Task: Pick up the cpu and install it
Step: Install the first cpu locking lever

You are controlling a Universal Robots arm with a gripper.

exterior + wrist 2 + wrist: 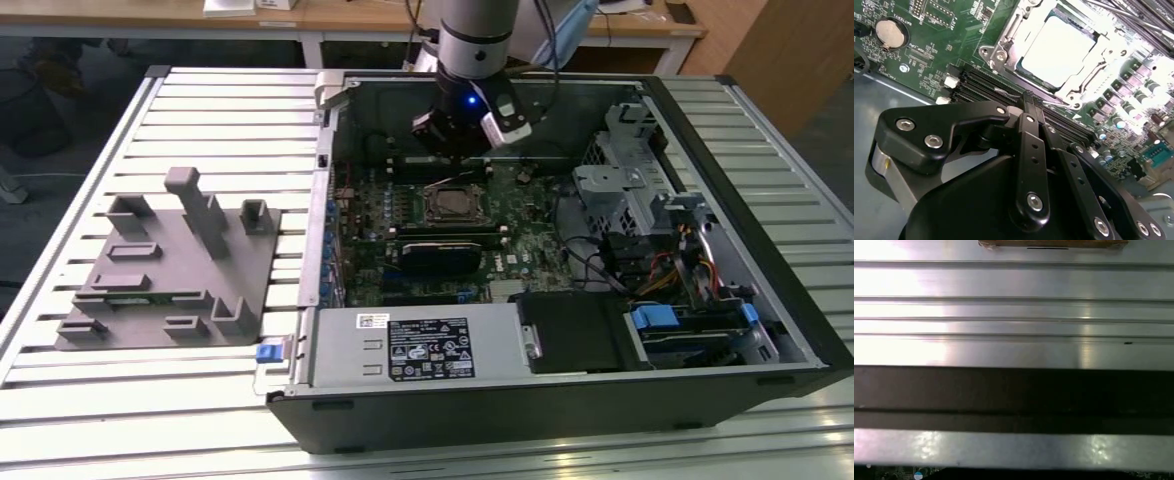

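Second wrist view has the cpu [1064, 50] already seated in its socket frame [1004, 47] on the motherboard [929, 60], my gripper [1029, 97] just beside it, fingers drawn together on nothing, so the placing looks done to me.

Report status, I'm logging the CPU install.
Gripper shut, empty, above the motherboard beside the socket. Cpu seated in socket frame, bracket down. Nothing in the way.
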